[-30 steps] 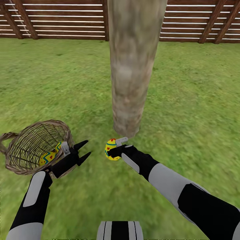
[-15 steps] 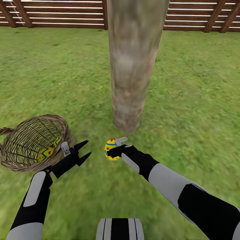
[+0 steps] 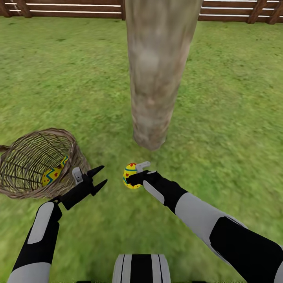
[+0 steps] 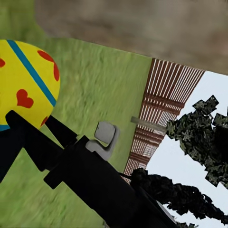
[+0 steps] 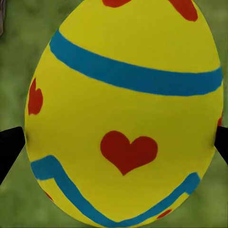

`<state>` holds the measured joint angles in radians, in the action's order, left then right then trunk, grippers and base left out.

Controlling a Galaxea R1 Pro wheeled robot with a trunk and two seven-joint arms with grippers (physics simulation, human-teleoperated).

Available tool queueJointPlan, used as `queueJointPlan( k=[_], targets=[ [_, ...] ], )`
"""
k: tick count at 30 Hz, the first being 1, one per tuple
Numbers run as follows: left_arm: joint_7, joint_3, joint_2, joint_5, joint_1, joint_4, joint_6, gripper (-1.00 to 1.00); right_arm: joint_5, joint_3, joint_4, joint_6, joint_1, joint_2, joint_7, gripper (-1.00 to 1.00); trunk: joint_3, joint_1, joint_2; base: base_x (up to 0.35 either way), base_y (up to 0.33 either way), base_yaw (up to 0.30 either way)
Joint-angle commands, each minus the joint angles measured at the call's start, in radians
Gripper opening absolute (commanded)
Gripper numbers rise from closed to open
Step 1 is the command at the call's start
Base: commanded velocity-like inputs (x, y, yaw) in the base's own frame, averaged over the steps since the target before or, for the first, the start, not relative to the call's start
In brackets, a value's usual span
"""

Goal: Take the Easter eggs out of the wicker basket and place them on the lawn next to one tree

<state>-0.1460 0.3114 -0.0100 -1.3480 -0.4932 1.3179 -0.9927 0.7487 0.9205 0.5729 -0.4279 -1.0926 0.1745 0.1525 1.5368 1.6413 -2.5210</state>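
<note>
My right gripper (image 3: pixel 133 175) is shut on a yellow Easter egg (image 3: pixel 129 173) with blue bands and red hearts, held low over the lawn (image 3: pixel 220 118) just in front of the foot of the thick grey-brown tree (image 3: pixel 151 86). Up close, the egg (image 5: pixel 123 114) sits between two black fingertips (image 5: pixel 9 147). The wicker basket (image 3: pixel 23 188) lies tilted on the grass at the left, with a second egg (image 3: pixel 53 173) inside. My left gripper (image 3: pixel 99 177) stands open and empty beside the basket's rim. The third egg is partly in view in the basket too.
A brown slat fence (image 3: pixel 236 11) bounds the lawn at the back. From the left wrist, the held egg (image 4: pixel 26 80), the fence (image 4: pixel 154 114) and dark foliage (image 4: pixel 199 133) show. Open grass lies right of the trunk.
The whole picture has shifted: fence, trunk and basket sit higher and the basket further left, so the camera moved. Both arms keep their pose, and the right gripper still holds the egg.
</note>
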Motion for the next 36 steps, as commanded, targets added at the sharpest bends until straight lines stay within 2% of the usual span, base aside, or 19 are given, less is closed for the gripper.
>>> queueJointPlan(
  k=[1, 36],
  targets=[
    [-0.009, 0.003, -0.001, 0.009, -0.001, 0.000, -0.006, 1.00, 0.009, 0.004, 0.001, -0.001, -0.001, 0.000, 0.011, -1.00, 0.005, 0.000, -0.001, 0.000, 0.000, 0.000],
    [-0.009, 0.003, 0.002, 0.010, -0.001, -0.004, -0.005, 1.00, 0.009, 0.003, 0.001, -0.003, -0.001, 0.000, 0.016, -1.00, 0.140, 0.016, -0.009, 0.000, 0.000, 0.000]
  ],
)
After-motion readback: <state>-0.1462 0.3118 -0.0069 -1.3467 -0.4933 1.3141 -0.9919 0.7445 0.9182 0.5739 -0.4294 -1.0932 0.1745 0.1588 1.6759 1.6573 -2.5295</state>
